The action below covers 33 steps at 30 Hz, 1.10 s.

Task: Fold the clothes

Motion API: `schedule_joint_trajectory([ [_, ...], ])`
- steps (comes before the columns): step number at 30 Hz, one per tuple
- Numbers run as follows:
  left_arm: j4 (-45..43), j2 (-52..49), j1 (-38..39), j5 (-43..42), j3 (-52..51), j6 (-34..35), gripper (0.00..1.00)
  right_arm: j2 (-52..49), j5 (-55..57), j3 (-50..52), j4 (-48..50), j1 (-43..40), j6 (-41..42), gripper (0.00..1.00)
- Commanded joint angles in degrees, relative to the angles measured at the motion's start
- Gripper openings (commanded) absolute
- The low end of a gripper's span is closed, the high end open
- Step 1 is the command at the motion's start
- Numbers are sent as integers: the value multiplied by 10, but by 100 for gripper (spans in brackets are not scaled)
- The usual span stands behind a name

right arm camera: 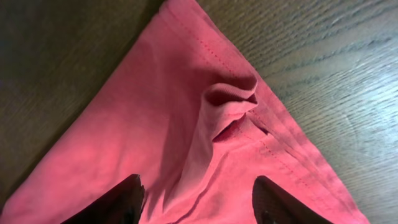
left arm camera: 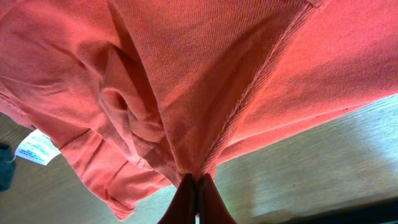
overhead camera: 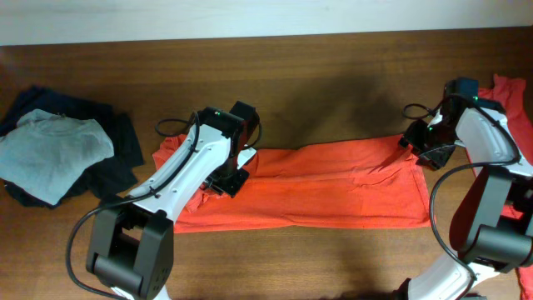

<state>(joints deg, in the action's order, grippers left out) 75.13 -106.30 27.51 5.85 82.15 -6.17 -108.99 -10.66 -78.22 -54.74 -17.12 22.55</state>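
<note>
Where the desk [overhead camera: 333,92] carries a pale grey-blue tee [overhead camera: 50,154] on dark garments [overhead camera: 117,162] at far left, the orange-red T-shirt [overhead camera: 333,187] lies stretched across the middle. The left tool [left arm camera: 198,186] pinches a fold at its left end, near the white tag [left arm camera: 34,148]. The right tool [right arm camera: 199,202] hangs over the shirt's right corner, fingers apart, gripping nothing.
</note>
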Motion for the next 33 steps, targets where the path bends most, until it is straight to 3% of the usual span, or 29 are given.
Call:
schedule_joint_trajectory([
  [1,-1,11,-2,-4,7,9,0,-7,0,-7,7,-2,18,59],
  [9,-3,11,-2,-4,7,9,0,-28,14,-7,29,-2,20,53],
  [14,-7,11,-2,-4,7,9,0,-40,19,-7,49,-2,20,44],
  [18,-7,11,-2,-4,7,9,0,-40,28,-7,49,-3,20,28],
  [19,-7,11,-2,-4,7,9,0,-40,27,-7,49,-6,20,15],
  [21,-7,11,-2,-4,7,9,0,-37,27,-12,45,-11,19,4],
  [33,-5,11,-2,-4,7,9,0,24,23,-73,-37,-25,-47,4],
])
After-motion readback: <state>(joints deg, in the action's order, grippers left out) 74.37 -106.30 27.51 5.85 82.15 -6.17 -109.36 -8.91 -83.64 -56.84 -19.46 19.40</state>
